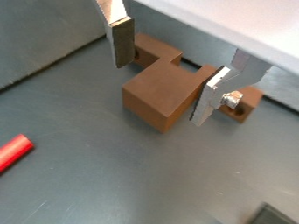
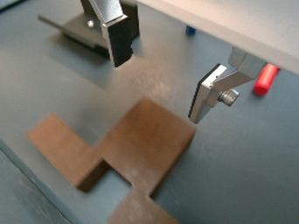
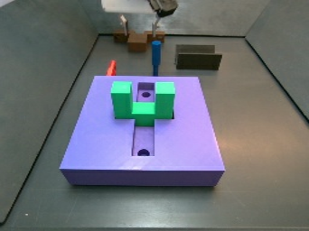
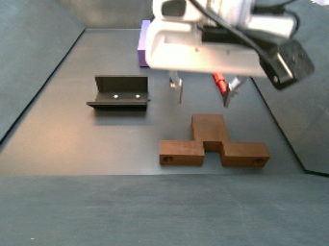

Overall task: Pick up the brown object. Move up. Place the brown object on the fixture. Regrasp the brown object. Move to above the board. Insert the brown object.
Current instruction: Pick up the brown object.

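A green U-shaped block [image 3: 143,101] is sitting mid-scene; a thin red peg [image 3: 111,67] is lying far left on the grey floor [image 3: 254,126]; a blue peg [image 3: 157,56] is standing upright to its right.

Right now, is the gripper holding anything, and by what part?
Nothing. The gripper is open above the brown object, its fingers clear of it.

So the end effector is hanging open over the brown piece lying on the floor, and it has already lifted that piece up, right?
Not quite. The end effector does hang open above the brown object, but nothing has been lifted. In a side view the brown object lies flat on the floor, and in a wrist view the silver fingers stand apart on either side of it with nothing between them.
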Available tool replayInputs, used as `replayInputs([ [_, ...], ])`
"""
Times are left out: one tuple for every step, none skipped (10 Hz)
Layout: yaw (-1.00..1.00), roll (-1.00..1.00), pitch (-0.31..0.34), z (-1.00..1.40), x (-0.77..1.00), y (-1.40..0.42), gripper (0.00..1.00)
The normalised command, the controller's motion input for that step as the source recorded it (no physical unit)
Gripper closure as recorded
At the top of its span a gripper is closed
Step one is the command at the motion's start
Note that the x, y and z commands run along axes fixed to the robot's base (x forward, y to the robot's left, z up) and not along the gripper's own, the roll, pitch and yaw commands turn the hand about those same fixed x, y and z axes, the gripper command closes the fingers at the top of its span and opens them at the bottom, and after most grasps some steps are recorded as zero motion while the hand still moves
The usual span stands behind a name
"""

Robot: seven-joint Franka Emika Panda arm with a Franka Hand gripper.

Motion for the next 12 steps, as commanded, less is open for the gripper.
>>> replayInputs([
  [0.14, -0.06, -0.127, -0.37, -0.05, 0.11, 0.00],
  [0.13, -0.02, -0.103, -0.32, 0.00, 0.09, 0.00],
  [0.07, -0.01, -0.064, -0.26, -0.04, 0.08, 0.00],
  [0.00, 0.00, -0.056, -0.17, -0.09, 0.05, 0.00],
  [0.00, -0.01, -0.053, -0.16, -0.05, 0.03, 0.00],
  [0.00, 0.00, -0.046, -0.19, -0.03, 0.09, 0.00],
  [0.03, 0.00, -0.021, -0.19, 0.00, 0.11, 0.00],
  [0.03, 0.00, -0.014, -0.18, 0.00, 0.13, 0.00],
  [0.02, 0.00, -0.009, -0.18, 0.00, 0.13, 0.00],
  [0.01, 0.00, -0.014, -0.14, 0.00, 0.08, 0.00],
  [0.01, 0.00, -0.016, -0.15, 0.00, 0.04, 0.00],
  [0.01, 0.00, -0.034, -0.15, 0.00, 0.03, 0.00],
])
